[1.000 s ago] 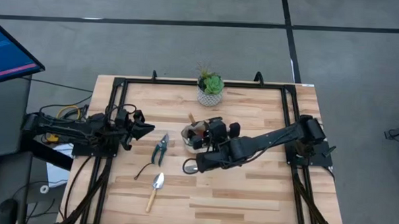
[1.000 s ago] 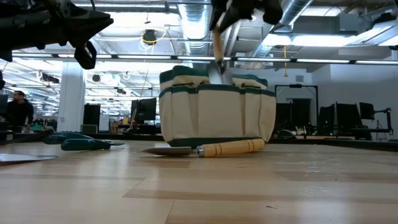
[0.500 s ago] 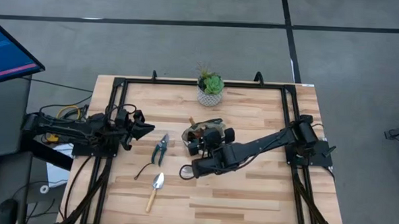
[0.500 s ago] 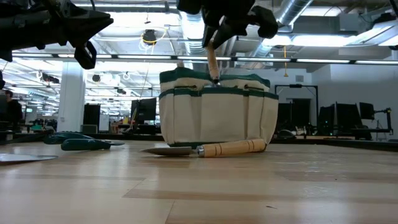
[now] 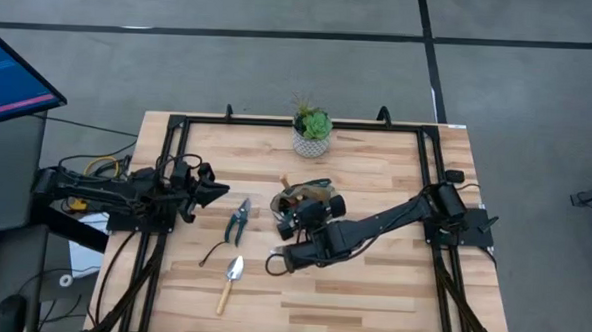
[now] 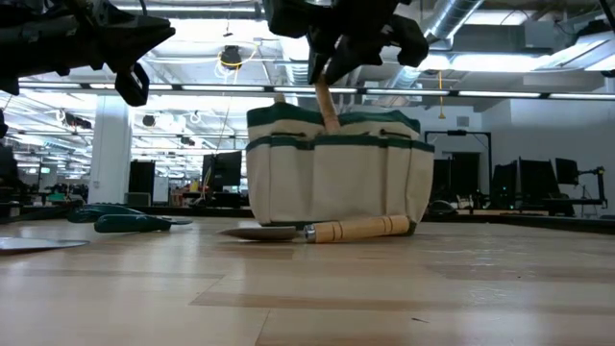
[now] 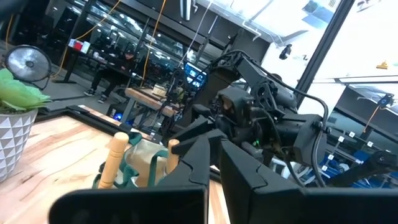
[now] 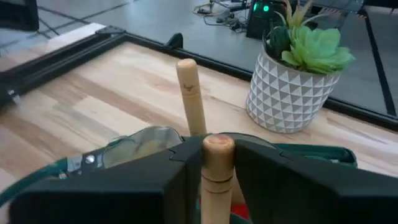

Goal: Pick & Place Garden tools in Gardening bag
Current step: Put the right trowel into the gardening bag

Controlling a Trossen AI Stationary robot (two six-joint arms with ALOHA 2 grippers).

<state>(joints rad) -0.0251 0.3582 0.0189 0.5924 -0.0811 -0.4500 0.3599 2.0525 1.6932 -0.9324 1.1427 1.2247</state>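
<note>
The tan gardening bag with green trim stands mid-table. My right gripper hovers just over it, opening around a wooden-handled garden tool whose lower part is hidden inside the bag. A second wooden handle sticks up out of the bag. Pruning shears with a thin black cord and a trowel lie flat on the table left of the bag. My left gripper is shut and waits above the table's left side. My right gripper has the top end of the tool's light wooden handle between its two fingers. The fingers come slanting down from the table's near side. The handle stands nearly upright, slightly tilted, and its lower part reaches down into the bag's opening.
A green plant in a white patterned pot stands behind the bag near the far edge. A black frame runs along the table's sides. Bare wood stretches right of the bag and along the near edge.
My right gripper has sunk toward the bag and drifted a little toward the near edge. The tool it carried has gone down with it: its metal part hung above the rim before, and now only the wooden handle shows above the bag.
</note>
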